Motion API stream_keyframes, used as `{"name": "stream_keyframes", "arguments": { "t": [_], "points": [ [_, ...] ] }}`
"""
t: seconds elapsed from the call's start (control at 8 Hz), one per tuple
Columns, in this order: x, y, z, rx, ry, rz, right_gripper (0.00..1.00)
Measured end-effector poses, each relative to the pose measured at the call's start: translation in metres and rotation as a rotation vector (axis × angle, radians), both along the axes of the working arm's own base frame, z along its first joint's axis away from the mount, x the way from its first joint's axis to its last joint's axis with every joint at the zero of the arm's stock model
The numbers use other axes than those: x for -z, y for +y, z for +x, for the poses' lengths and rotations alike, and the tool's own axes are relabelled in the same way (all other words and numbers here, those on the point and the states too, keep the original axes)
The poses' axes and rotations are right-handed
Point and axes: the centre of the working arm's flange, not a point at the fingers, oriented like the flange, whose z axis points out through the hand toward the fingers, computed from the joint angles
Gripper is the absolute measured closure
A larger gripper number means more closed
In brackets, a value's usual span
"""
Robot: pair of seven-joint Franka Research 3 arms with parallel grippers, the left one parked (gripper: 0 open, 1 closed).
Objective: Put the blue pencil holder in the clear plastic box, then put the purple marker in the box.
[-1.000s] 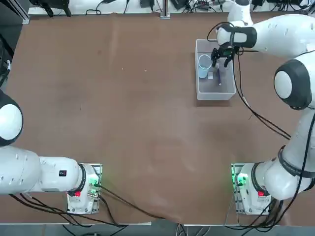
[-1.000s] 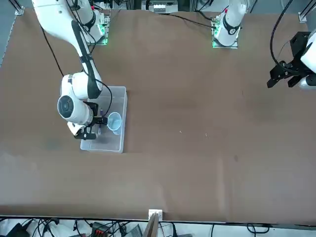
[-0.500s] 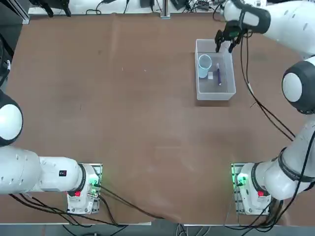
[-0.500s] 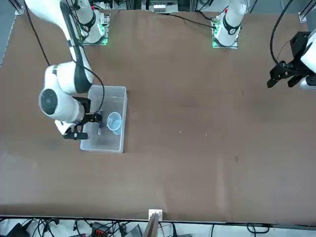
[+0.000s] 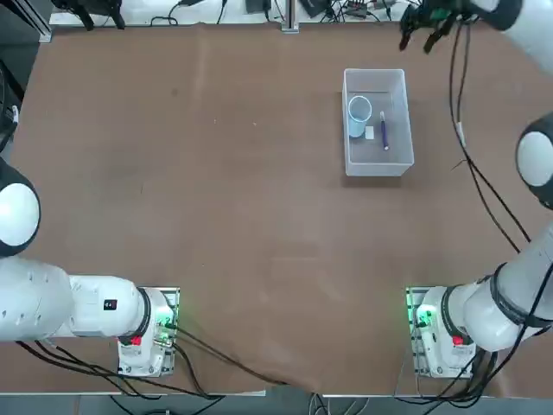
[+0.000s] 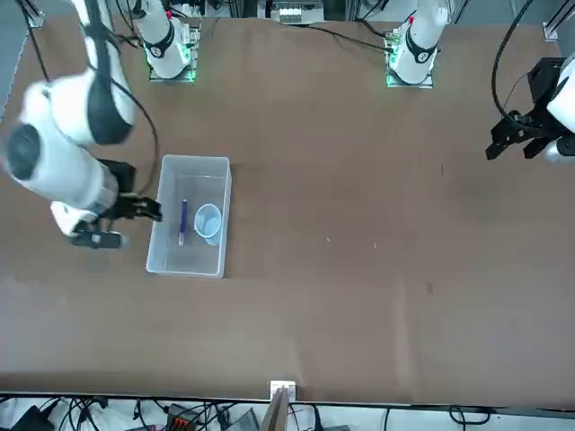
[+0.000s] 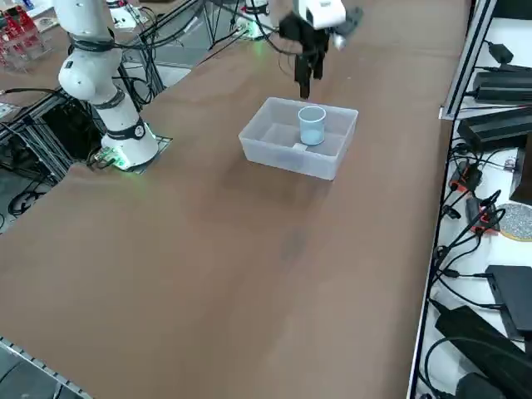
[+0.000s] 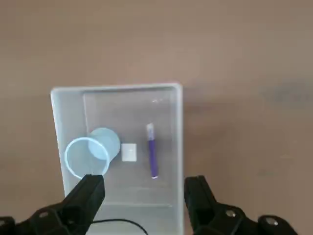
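The clear plastic box (image 5: pixel 406 121) (image 6: pixel 160 260) (image 7: pixel 287 160) (image 8: pixel 117 89) sits on the brown table at the far right. Inside it the blue pencil holder (image 5: pixel 359 111) (image 6: pixel 208 222) (image 7: pixel 312 125) (image 8: pixel 88 154) stands upright, its open rim up. Beside it the purple marker (image 5: pixel 384 130) (image 6: pixel 182 222) (image 8: pixel 152 156) lies flat on the box floor. My right gripper (image 5: pixel 416 36) (image 6: pixel 124 224) (image 7: pixel 303 76) (image 8: pixel 143 191) hangs open and empty, raised well above the table beyond the box's far right corner. It touches nothing.
A small white label (image 8: pixel 128 152) lies on the box floor between holder and marker. The arm bases with green lights (image 5: pixel 425 316) stand at the near edge. Cables and power bricks (image 7: pixel 499 83) lie off the table's far edge.
My right gripper rose out of the box and drew away toward the table's far right edge, still open. The marker and holder stay in the box.
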Motion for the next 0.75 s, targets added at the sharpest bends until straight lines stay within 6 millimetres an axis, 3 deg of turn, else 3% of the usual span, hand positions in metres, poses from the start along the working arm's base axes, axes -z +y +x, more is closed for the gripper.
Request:
{"name": "stream_keyframes", "arguments": {
  "t": [0.25,0.38,0.75],
  "points": [
    [-0.067,-0.05,-0.024,-0.04,-0.056,0.021,0.01],
    [-0.09,-0.068,-0.036,-0.048,-0.07,0.033,0.01],
    [-0.148,-0.087,-0.056,-0.042,-0.111,0.048,0.01]
  ]
}}
